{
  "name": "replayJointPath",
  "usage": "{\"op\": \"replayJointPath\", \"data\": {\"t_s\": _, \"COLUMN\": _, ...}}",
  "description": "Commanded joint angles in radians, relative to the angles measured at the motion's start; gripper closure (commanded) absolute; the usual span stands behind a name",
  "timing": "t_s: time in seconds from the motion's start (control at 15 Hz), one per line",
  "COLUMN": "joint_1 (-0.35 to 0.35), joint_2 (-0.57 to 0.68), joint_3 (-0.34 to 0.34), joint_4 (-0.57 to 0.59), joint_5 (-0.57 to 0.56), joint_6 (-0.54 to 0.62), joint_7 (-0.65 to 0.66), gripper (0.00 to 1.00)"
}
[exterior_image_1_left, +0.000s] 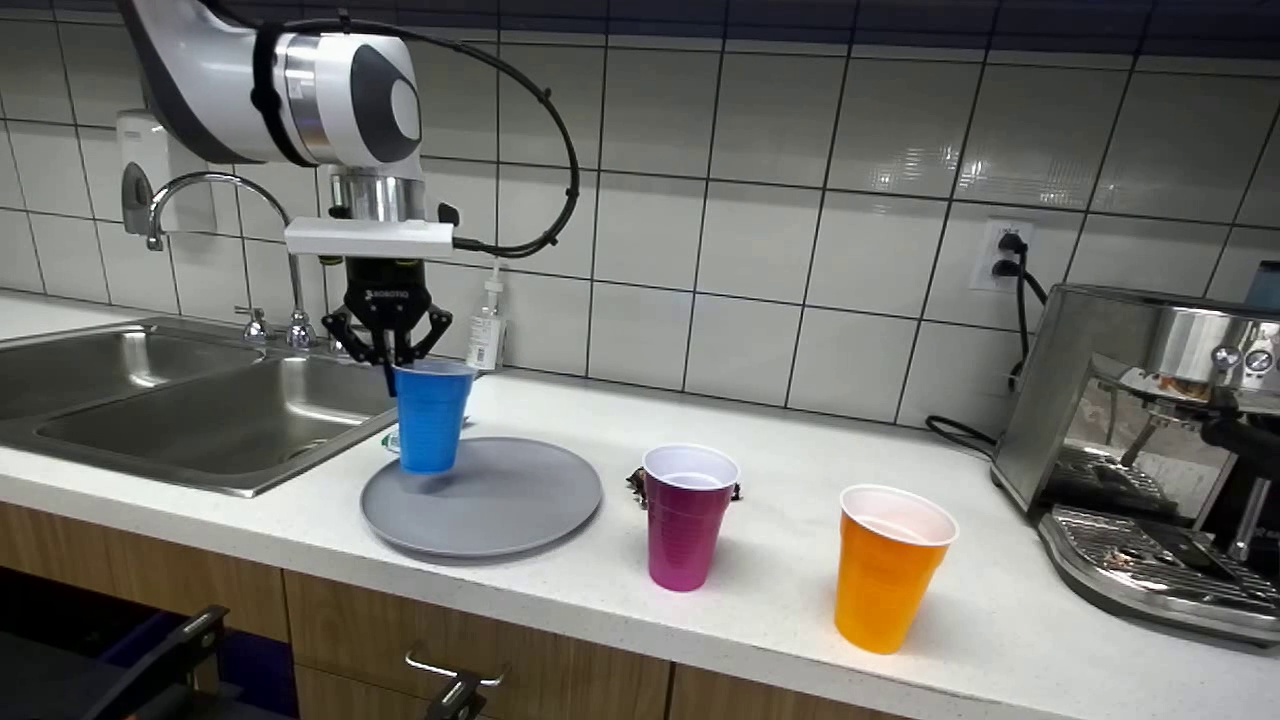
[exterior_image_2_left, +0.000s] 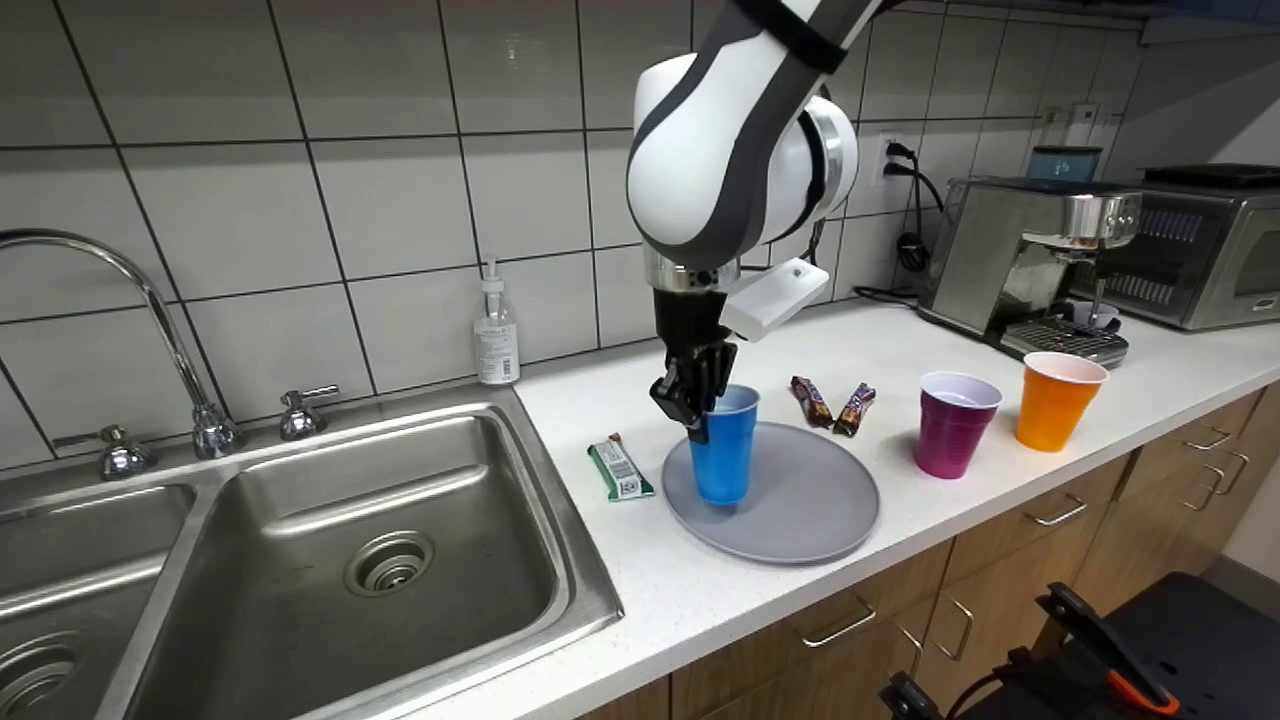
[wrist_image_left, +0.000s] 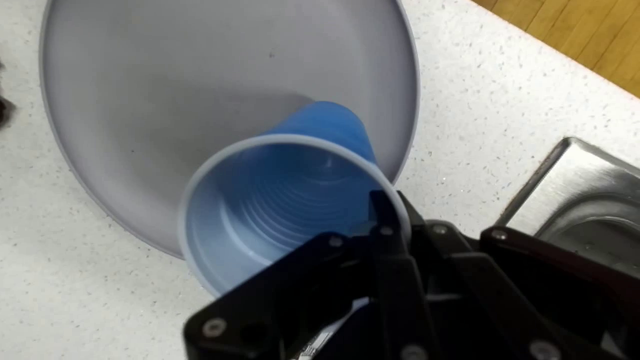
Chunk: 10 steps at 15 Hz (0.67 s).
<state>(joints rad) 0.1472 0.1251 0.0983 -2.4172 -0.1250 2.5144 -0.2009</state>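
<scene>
My gripper (exterior_image_1_left: 394, 380) is shut on the rim of a blue plastic cup (exterior_image_1_left: 432, 425). In the wrist view, one finger (wrist_image_left: 386, 212) reaches inside the cup (wrist_image_left: 280, 200) and its partner presses from outside, pinching the wall. The cup looks empty and roughly upright, with a slight lean. It hangs over the sink-side part of a round grey plate (exterior_image_2_left: 810, 510); a shadow lies on the plate under its base, and whether the base touches I cannot tell. A maroon cup (exterior_image_1_left: 685, 540) and an orange cup (exterior_image_1_left: 885, 590) stand on the counter, apart from the plate.
A green-wrapped bar (exterior_image_2_left: 620, 468) lies between plate and sink (exterior_image_2_left: 570, 600). Two dark wrapped bars (exterior_image_2_left: 811, 402) lie behind the plate. A soap bottle (exterior_image_2_left: 496, 345) and a curved faucet (exterior_image_1_left: 225, 178) stand along the wall. The espresso machine (exterior_image_1_left: 1090, 400) is beyond the orange cup.
</scene>
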Motion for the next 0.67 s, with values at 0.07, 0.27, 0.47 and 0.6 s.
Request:
{"op": "replayJointPath", "data": {"t_s": 0.07, "joint_1": -0.001, "joint_2": -0.016, "joint_3": 0.010, "joint_4": -0.041, "joint_5": -0.028, "joint_6": 0.070, "joint_7": 0.047, "gripper": 0.99}}
{"op": "replayJointPath", "data": {"t_s": 0.27, "joint_1": 0.001, "joint_2": -0.009, "joint_3": 0.007, "joint_4": -0.055, "joint_5": -0.046, "joint_6": 0.110, "joint_7": 0.069, "gripper": 0.99}}
{"op": "replayJointPath", "data": {"t_s": 0.47, "joint_1": 0.004, "joint_2": -0.006, "joint_3": 0.004, "joint_4": -0.067, "joint_5": -0.073, "joint_6": 0.139, "joint_7": 0.091, "gripper": 0.99}}
{"op": "replayJointPath", "data": {"t_s": 0.6, "joint_1": 0.006, "joint_2": -0.004, "joint_3": 0.002, "joint_4": -0.072, "joint_5": -0.094, "joint_6": 0.151, "joint_7": 0.105, "gripper": 0.99}}
